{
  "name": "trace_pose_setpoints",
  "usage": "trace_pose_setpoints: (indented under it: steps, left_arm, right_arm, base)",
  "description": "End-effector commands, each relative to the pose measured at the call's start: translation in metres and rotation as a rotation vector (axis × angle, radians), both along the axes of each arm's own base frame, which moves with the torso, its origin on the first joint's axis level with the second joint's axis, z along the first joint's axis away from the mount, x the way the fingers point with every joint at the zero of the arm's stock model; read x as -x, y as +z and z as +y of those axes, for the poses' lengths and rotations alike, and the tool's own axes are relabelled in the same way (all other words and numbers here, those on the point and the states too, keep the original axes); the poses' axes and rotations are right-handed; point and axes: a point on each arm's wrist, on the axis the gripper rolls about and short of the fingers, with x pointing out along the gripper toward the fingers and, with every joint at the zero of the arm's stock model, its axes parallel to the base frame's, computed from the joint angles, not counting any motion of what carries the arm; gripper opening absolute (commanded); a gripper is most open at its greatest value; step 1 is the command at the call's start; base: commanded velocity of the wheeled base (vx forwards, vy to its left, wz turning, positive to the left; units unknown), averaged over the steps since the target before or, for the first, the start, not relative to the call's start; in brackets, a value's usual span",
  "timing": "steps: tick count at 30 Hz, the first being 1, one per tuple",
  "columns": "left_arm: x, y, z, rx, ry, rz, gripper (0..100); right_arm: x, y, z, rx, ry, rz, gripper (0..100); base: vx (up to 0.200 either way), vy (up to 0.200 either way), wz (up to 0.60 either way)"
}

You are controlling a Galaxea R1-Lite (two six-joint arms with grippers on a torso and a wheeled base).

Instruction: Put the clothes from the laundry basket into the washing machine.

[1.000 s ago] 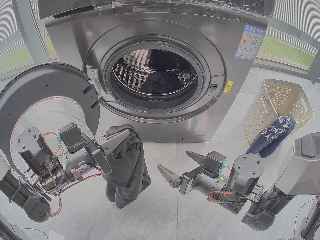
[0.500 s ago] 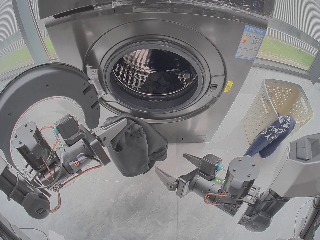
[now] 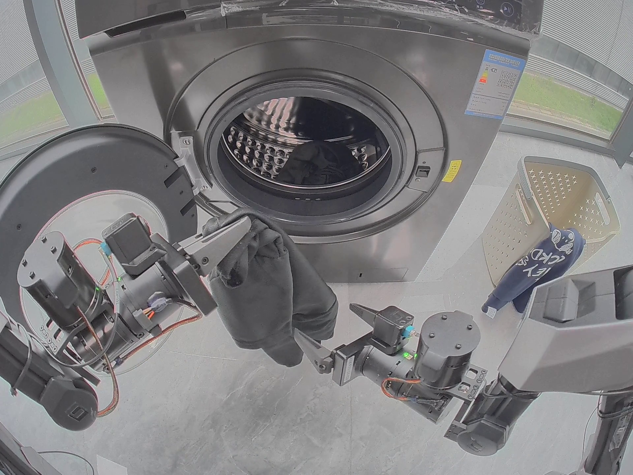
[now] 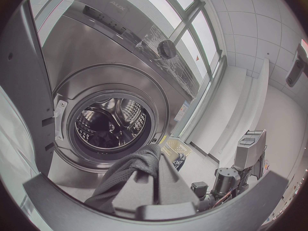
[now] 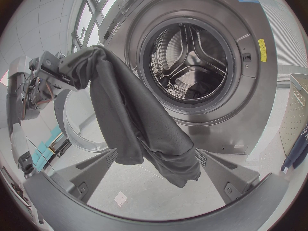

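Grey tiled floor (image 3: 264, 417) and big windows surround the washing machine (image 3: 395, 245), whose door (image 3: 86, 166) is swung wide to its left, so the drum (image 3: 264, 140) is open for loading. From the head camera, my left claw (image 3: 241, 229) sits just below and left of the washing machine's opening, clamped on the top of a dark grey garment (image 3: 270, 291) that hangs in front of the lower panel. My right claw (image 3: 324, 321) is spread open under the garment's hem, I'd say to gather the dangling end so it doesn't snag on the washing machine's rim. One dark piece (image 3: 316, 163) already lies in the drum. The laundry basket (image 3: 560, 186) stands to the washing machine's right with a navy garment (image 3: 537, 268) draped over its edge, waiting its turn. From the left wrist camera, the cloth bunches over my closed fingers, which are aimed at the washing machine's opening. From the right wrist camera, the garment's tail hangs between my spread fingers, in front of the washing machine, not pinched.
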Motion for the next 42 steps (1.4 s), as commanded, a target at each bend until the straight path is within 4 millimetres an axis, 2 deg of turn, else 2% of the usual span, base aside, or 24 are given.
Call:
trace_pose_setpoints:
  steps: [1,13,20,28,32,39,42]
  left_arm:
    - [0.0,0.003,0.0,0.005,-0.001,-0.01,0]
    - [0.002,0.005,0.0,0.011,-0.001,-0.016,0]
    - [0.001,0.007,0.0,0.015,-0.001,-0.023,0]
    - [0.001,0.007,0.0,0.015,-0.001,-0.023,0]
    - [0.001,0.007,0.0,0.015,-0.001,-0.023,0]
    - [0.002,0.004,0.0,0.012,-0.004,-0.013,0]
    - [0.002,0.004,0.0,0.014,-0.004,-0.009,0]
  right_arm:
    - [-0.012,-0.018,0.011,0.018,-0.002,0.007,100]
    - [-0.033,-0.048,0.034,0.04,0.023,-0.014,100]
    - [-0.05,-0.071,0.037,0.063,0.004,-0.004,100]
    - [-0.077,-0.081,0.037,0.047,-0.036,-0.036,100]
    - [-0.083,-0.081,0.043,0.033,-0.032,-0.051,100]
    - [-0.099,-0.061,0.057,-0.019,-0.033,-0.123,100]
    - [-0.108,-0.053,0.048,-0.032,-0.066,-0.136,100]
  base:
    - [0.0,0.0,0.0]
    - [0.0,0.0,0.0]
    - [0.0,0.0,0.0]
    - [0.0,0.0,0.0]
    - [0.0,0.0,0.0]
    - [0.0,0.0,0.0]
    - [0.0,0.0,0.0]
